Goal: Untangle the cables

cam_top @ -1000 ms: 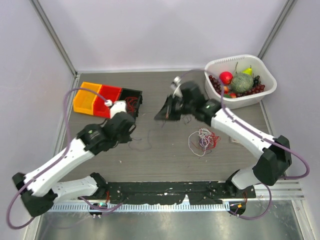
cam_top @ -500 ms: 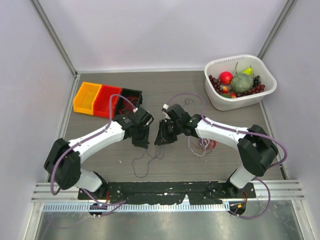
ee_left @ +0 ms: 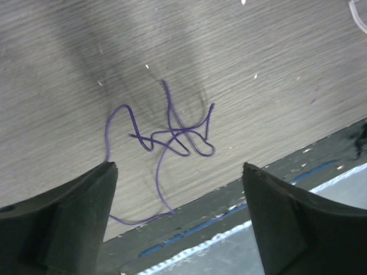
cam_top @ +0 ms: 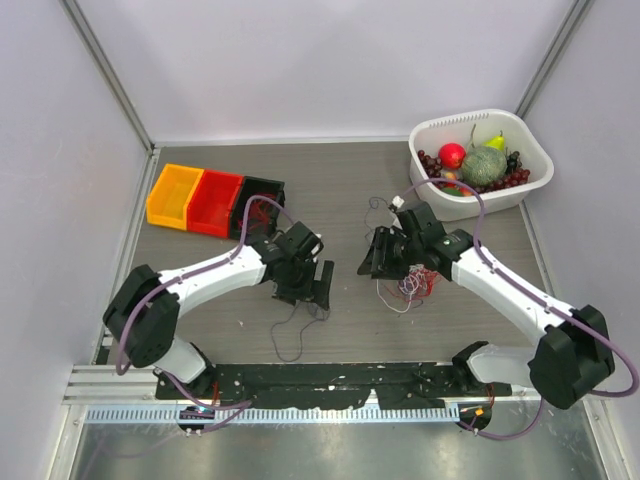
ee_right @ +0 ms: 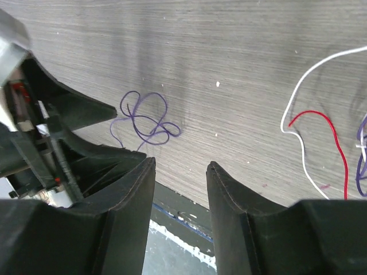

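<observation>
Two empty grippers above a loose wire and a tangle

Nearest, a purple wire [cam_top: 290, 335] lies looped on the table [cam_top: 330, 190], apart from the rest. Just beyond it the left gripper [cam_top: 318, 290] hangs with its jaws wide apart, holding nothing. The right gripper [cam_top: 374, 262], jaws parted and empty, is just beside the cables [cam_top: 410, 283], a red, white and purple tangle. Farther back stand the bins [cam_top: 215, 198] and a fruit basket [cam_top: 535, 150].

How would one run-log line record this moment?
left pincer: open, empty; right pincer: open, empty; purple wire: loose on table; cable tangle: beside right pincer
</observation>
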